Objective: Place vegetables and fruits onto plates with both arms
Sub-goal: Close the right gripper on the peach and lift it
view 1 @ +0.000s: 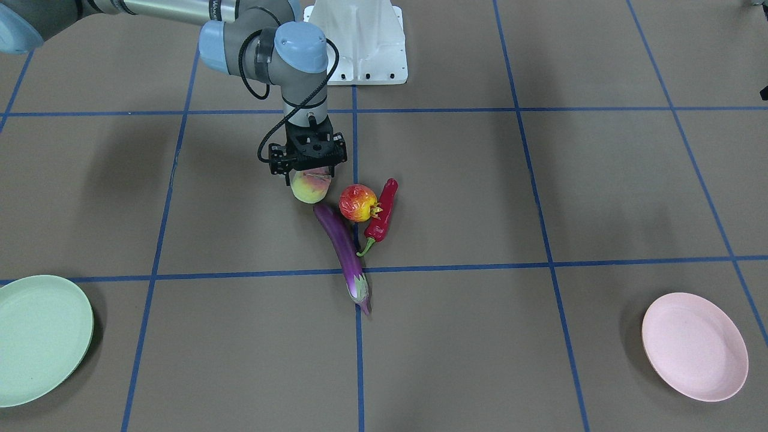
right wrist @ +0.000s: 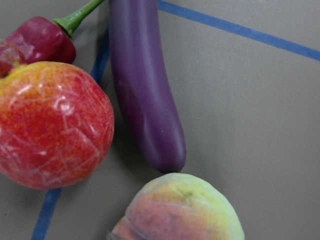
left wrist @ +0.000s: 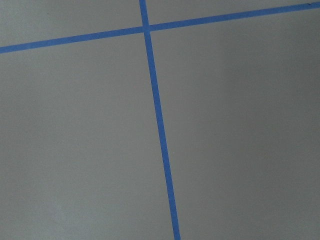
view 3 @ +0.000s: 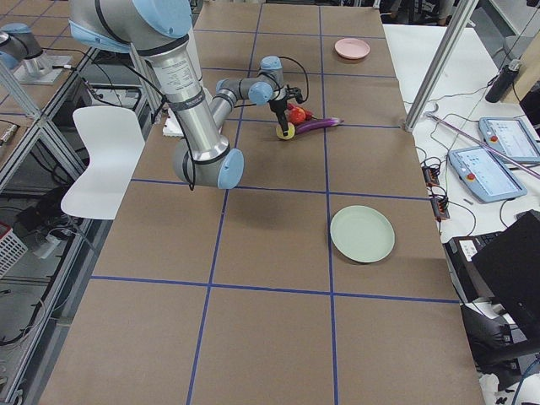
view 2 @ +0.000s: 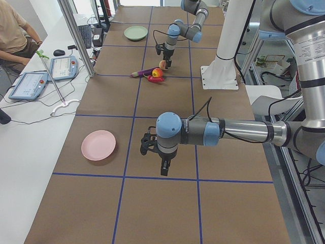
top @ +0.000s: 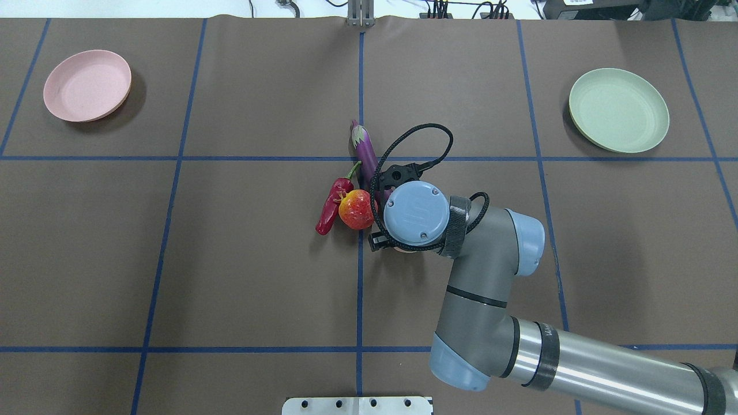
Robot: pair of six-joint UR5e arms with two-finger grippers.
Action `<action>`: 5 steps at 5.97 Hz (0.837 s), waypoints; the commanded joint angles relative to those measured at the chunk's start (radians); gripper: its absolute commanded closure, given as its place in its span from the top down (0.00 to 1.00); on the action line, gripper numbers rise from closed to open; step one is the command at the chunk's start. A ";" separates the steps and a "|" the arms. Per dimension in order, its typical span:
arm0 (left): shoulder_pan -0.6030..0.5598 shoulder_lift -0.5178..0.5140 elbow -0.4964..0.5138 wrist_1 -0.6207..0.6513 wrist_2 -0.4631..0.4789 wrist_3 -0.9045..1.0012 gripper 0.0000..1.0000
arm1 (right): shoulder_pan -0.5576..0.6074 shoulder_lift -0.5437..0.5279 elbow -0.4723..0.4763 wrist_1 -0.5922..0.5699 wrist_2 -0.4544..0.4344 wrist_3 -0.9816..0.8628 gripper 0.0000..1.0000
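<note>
Your right gripper (view 1: pixel 309 170) points straight down onto the top of the peach (view 1: pixel 310 187) near the middle of the table (view 1: pixel 540 180). Its fingers are right at the fruit, but you cannot tell whether they clasp it or stand loose. The peach lies just beside the blunt end of the eggplant (view 1: pixel 343 246), with the pomegranate (view 1: pixel 358 203) close by and the chili (view 1: pixel 381 216) on the pomegranate's side away from the peach. Your left gripper (view 2: pixel 162 163) hangs over bare table near the pink plate (view 1: pixel 694 346), its fingers open, and the mint green plate (view 1: pixel 42 339) lies well apart at the opposite end.
</note>
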 commanded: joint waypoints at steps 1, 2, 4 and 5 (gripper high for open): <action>0.003 0.000 0.001 0.000 0.000 0.000 1.00 | -0.001 0.005 -0.003 0.002 0.005 -0.002 0.63; 0.005 0.000 0.001 0.000 0.000 0.000 1.00 | -0.001 0.005 0.000 0.000 0.011 -0.003 0.32; 0.005 0.000 0.001 -0.002 0.000 0.000 1.00 | 0.078 -0.006 0.053 -0.003 0.102 -0.017 0.00; 0.006 0.000 0.001 -0.002 0.000 0.000 1.00 | 0.170 -0.014 0.073 -0.003 0.182 -0.129 0.00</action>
